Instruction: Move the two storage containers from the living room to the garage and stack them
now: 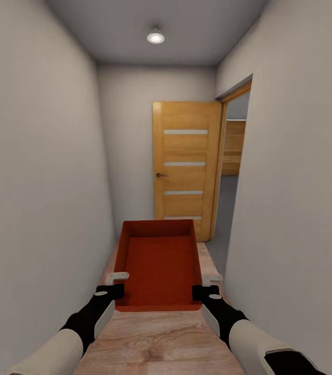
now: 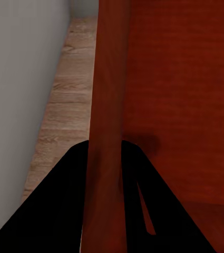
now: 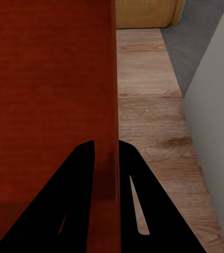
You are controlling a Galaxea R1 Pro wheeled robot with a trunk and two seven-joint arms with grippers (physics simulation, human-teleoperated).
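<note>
From the head view, one orange-red storage container (image 1: pixel 158 265) hangs level in front of the robot, above the light wood plank floor (image 1: pixel 150 341) of a narrow white corridor. The left gripper (image 1: pixel 115 285) and the right gripper (image 1: pixel 207 285) each hold a side wall near its close end. An orange-wood door (image 1: pixel 186 166) with glass slits stands open ahead, beside a doorway onto a dark grey floor (image 1: pixel 219 250).

The left wrist view adds the pinch itself: fingers (image 2: pixel 64 211) closed on either face of the wall (image 2: pixel 107 105). The right wrist view shows the same. No writing is readable.
</note>
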